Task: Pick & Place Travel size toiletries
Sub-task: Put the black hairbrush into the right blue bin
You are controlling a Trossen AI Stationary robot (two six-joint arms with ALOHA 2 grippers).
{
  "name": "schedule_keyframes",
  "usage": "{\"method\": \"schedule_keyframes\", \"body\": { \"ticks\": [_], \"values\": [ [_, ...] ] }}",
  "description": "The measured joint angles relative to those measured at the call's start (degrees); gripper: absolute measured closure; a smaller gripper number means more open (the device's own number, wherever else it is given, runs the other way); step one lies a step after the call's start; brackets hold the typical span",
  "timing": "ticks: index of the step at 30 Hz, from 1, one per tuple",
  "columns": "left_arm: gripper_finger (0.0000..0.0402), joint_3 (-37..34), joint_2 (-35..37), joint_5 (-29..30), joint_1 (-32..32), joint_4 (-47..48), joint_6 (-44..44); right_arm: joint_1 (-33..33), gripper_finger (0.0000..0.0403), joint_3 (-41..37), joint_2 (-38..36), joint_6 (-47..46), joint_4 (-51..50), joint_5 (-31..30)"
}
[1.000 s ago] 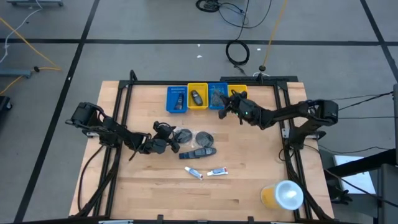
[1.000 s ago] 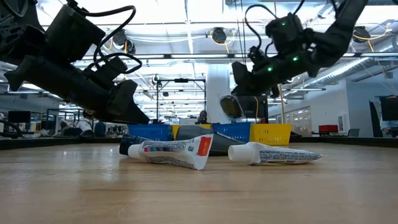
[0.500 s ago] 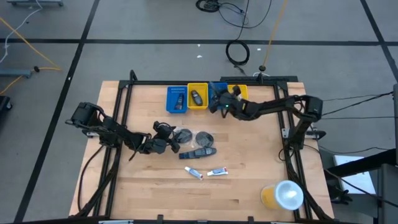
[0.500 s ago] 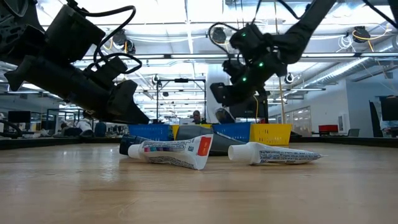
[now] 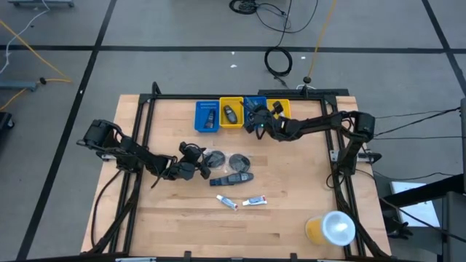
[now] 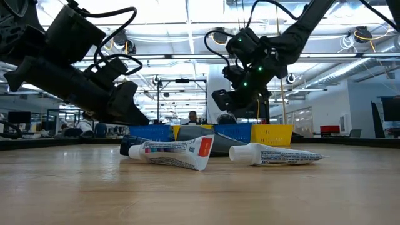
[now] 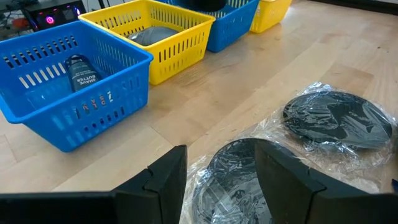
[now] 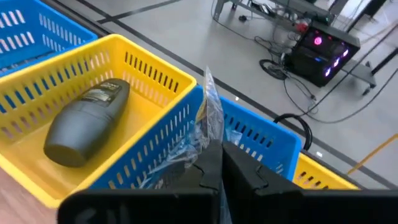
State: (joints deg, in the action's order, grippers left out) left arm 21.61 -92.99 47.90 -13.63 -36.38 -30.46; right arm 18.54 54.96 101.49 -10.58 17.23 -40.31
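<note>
My right gripper (image 5: pixel 255 122) hangs over the second blue bin (image 5: pixel 255 106) at the far edge, shut on a disc in clear wrap (image 6: pixel 226 117). My left gripper (image 7: pixel 221 162) is open and low at mid-table, a finger on either side of the near rim of a wrapped dark disc (image 7: pixel 239 180); I cannot tell if it touches. A second wrapped disc (image 7: pixel 333 118) lies flat beside it. A dark bottle (image 5: pixel 233 178) and two white tubes (image 5: pixel 227 202) (image 5: pixel 253 200) lie on the table nearer me. One bottle (image 7: pixel 79 68) lies in the first blue bin, another (image 8: pixel 84 127) in the yellow one. My right gripper pinches the crinkled clear wrap (image 8: pixel 208 134) of the disc between its two fingers, from above and slanting toward the far edge. The dark disc hangs below the fingers (image 6: pixel 237 100), lifted clear, level with the bin's rim. My own fingers hide the disc in the wrist view.
Four bins stand in a row at the far edge: blue (image 5: pixel 207 116), yellow (image 5: pixel 231 113), blue, yellow (image 5: pixel 279 108). A yellow cup with a white lid (image 5: pixel 331 228) stands at the near right corner. A black frame (image 5: pixel 240 97) borders the table.
My right gripper has kept the wrapped disc over the second blue bin, and has come down somewhat. It has stayed shut.
</note>
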Motion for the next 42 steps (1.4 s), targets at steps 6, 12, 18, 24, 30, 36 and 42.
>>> {"method": "schedule_keyframes", "body": {
  "ticks": [6, 12, 18, 24, 30, 36, 42],
  "values": [
    [0.0215, -0.02, 0.0, 0.0, 0.0, 0.22, -0.05, 0.33, 0.0392, -0.03, 0.0, -1.51, -0.39, 1.82],
    [0.0215, -0.02, 0.0, -0.02, 0.0, 0.22, -0.07, 0.64, 0.0355, -0.04, -0.02, -3.95, -0.43, 4.69],
    [0.0215, 0.0, 0.0, -0.02, -0.22, 0.22, -0.05, 0.64, 0.029, -0.04, -0.03, -3.59, 1.41, 4.8],
    [0.0215, 0.0, 0.0, -0.02, -0.72, 0.2, 0.13, 1.72, 0.025, -0.06, -0.09, -1.61, 3.92, 12.99],
    [0.0215, 0.0, 0.0, 0.02, -0.7, 0.2, 0.15, 7.42, 0.0294, -0.07, -0.09, -7.79, 0.74, 25.34],
    [0.0215, 0.0, 0.0, 0.11, -0.7, 0.17, 0.15, 10.68, 0.0381, -0.07, -0.09, -7.38, 1.38, 35.81],
    [0.0215, 0.0, 0.0, 0.15, -0.66, 0.16, 0.15, 10.85, 0.0392, -0.07, -0.09, -5.21, 1.14, 35.99]
  ]
}}
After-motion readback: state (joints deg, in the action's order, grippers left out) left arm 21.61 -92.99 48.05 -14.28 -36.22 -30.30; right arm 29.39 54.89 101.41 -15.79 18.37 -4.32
